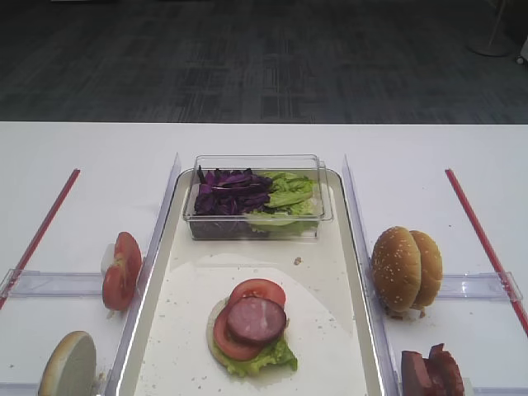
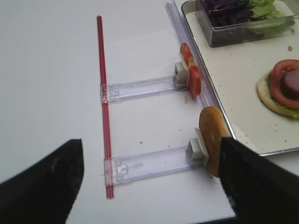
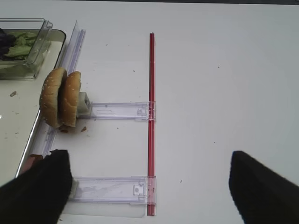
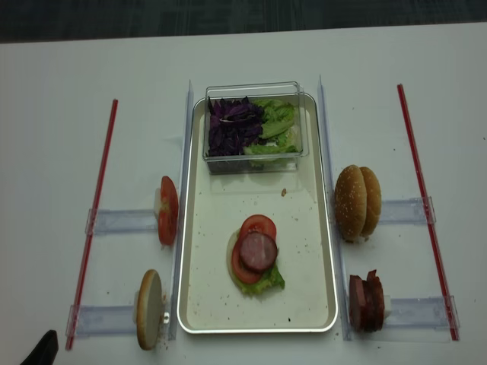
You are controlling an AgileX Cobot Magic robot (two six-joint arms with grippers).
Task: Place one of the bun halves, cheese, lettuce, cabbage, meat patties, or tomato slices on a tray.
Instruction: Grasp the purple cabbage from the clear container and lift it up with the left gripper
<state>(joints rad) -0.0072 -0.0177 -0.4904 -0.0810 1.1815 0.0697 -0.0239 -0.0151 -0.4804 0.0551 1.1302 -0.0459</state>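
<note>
The tray (image 1: pixel 356 247) lies mid-table. On it sits a stack of bun half, lettuce, tomato slices and one meat patty (image 1: pixel 256 319) on top. Cabbage (image 1: pixel 231 191) and lettuce (image 1: pixel 290 190) fill a clear box at the tray's far end. Two bun halves (image 1: pixel 406 269) stand on edge to the right, meat patties (image 1: pixel 431 373) nearer. Tomato slices (image 1: pixel 121 270) and one bun half (image 1: pixel 68 365) stand to the left. Cheese is out of view. My left gripper (image 2: pixel 149 186) is open over a clear rail, its right finger beside the bun half (image 2: pixel 212 140). My right gripper (image 3: pixel 152 186) is open and holds nothing.
Clear plastic holder rails (image 4: pixel 122 221) run out from both sides of the tray to red strips (image 4: pixel 95 213) along the table. Crumbs dot the tray floor. The table's far edge meets dark carpet.
</note>
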